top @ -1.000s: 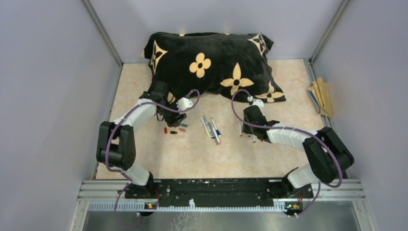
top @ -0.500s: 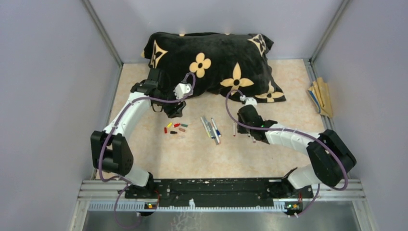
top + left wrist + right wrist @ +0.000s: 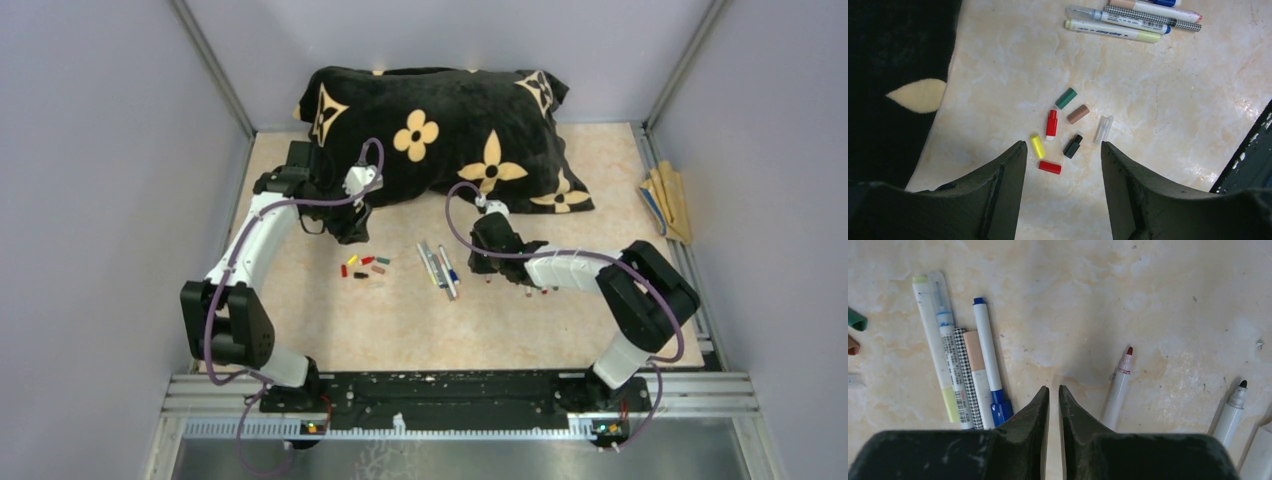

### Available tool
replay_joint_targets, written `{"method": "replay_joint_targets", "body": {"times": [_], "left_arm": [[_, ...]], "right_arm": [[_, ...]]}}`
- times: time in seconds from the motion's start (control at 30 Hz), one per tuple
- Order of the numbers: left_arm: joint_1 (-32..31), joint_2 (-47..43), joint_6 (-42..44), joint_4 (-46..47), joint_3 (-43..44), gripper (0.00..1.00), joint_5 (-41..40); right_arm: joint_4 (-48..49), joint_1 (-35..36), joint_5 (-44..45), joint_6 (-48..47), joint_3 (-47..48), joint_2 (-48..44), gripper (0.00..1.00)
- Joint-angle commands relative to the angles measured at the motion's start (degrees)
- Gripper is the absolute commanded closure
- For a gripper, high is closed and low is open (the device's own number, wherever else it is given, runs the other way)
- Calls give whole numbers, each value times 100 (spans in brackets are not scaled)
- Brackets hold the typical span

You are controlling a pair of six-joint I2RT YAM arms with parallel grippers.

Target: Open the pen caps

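Several loose pen caps (image 3: 1051,124) lie in a small cluster on the marble table: green, tan, red-and-white, yellow, black, red and clear. They also show in the top view (image 3: 365,266). My left gripper (image 3: 1063,146) hangs open and empty above them, near the pillow's edge (image 3: 350,228). A group of capped pens (image 3: 965,370) lies side by side (image 3: 438,268). My right gripper (image 3: 1053,388) is shut and empty, low over bare table between that group and an uncapped red-tipped pen (image 3: 1118,390). An uncapped black-tipped pen (image 3: 1232,410) lies further right.
A black pillow with cream flowers (image 3: 440,130) fills the back of the table; its edge shows in the left wrist view (image 3: 893,75). A folded tan cloth lies at the right edge. Grey walls close in both sides.
My left arm has risen away from the caps. My right gripper has slid left toward the capped pens.
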Motion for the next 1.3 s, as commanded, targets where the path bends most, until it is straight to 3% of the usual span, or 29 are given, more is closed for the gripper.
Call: {"method": "replay_joint_targets", "body": {"times": [0.0,0.4,0.83,0.93,1.17,1.27], "left_arm": [[131,-158,-63,-143,123,37,300],[179,-218,-32,-185,22,37,393],[179,-200,-31,-231,-15,37,466],[179,-194,-34,-237,-23,37,514],[203,-163,-131,-230,44,36,528],[230,-124,-201,-253,105,30,456]], "right_arm": [[238,-65,158,135,-220,-68,88],[133,-767,475,34,-1170,-983,88],[-79,-1031,589,-141,-1389,-1502,89],[-63,-1025,414,-254,-1316,-1577,88],[-113,-525,459,-453,-850,-1593,76],[-113,-156,489,-496,-528,-1313,73]]}}
